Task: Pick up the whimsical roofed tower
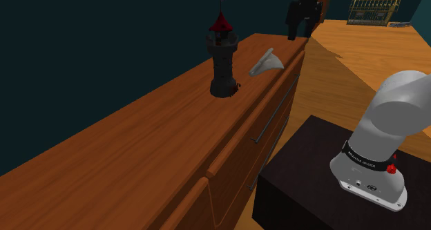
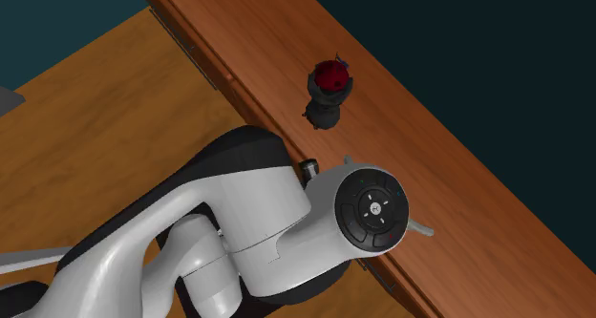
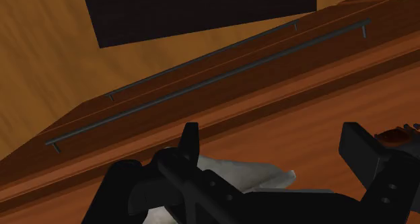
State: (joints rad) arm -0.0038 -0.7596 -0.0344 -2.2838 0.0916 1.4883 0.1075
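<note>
Shoulder view: dark tower (image 1: 222, 59), upright on the wooden dresser top (image 1: 138, 146), just beside a pale funnel-shaped object (image 1: 266, 63).

Second exterior view: its red roof (image 2: 331, 75) stands apart from the arm's wrist (image 2: 375, 209), not beneath the hand.

Wrist view: gripper (image 3: 272, 132) spread wide, holding nothing, over the pale object.

Handling, judged: rigid, light, tip-prone. Clasp the round shaft below the roof.
</note>
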